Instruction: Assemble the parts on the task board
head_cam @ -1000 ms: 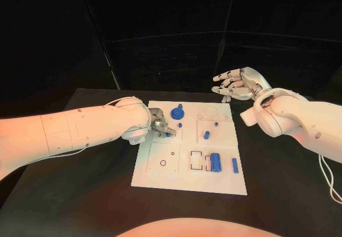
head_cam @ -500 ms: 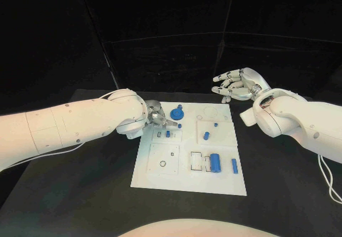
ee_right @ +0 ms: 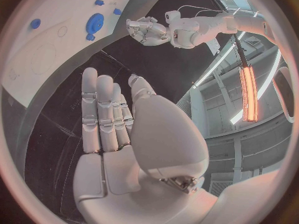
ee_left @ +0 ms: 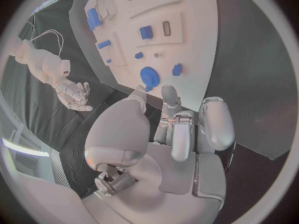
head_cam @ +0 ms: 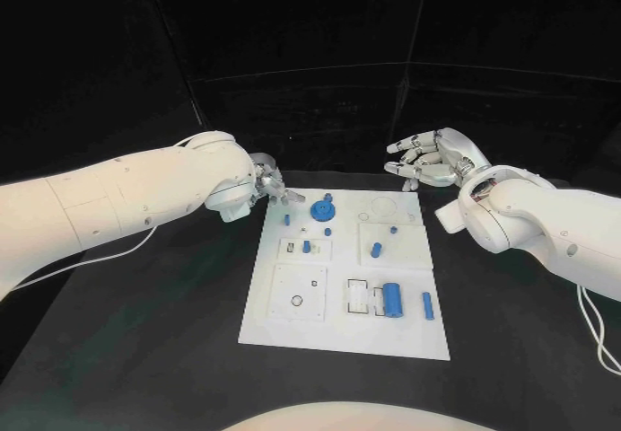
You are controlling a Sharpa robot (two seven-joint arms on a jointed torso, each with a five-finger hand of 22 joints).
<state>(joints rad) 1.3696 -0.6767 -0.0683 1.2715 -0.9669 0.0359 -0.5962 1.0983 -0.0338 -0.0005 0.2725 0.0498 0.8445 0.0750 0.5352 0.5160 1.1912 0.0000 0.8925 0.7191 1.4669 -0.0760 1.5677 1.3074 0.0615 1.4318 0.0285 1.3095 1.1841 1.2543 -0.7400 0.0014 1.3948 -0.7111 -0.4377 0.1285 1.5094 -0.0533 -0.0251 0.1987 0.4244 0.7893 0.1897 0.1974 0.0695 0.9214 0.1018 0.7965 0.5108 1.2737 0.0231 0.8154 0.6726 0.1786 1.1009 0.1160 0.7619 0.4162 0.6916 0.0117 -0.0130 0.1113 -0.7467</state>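
Several small blue plastic parts (head_cam: 391,295) lie scattered over the flat white task board (head_cam: 343,334) mid-bench, and the one that looks next in line is the small blue peg near the board's far left corner. It sits just to the near side of the left hand (head_cam: 268,183), which hovers off that corner, fingers loosely curled, nothing in them. The right hand (head_cam: 433,160) hangs beyond the far right corner, fingers spread, empty, clearly farther off. Left hand's call, I'd say.
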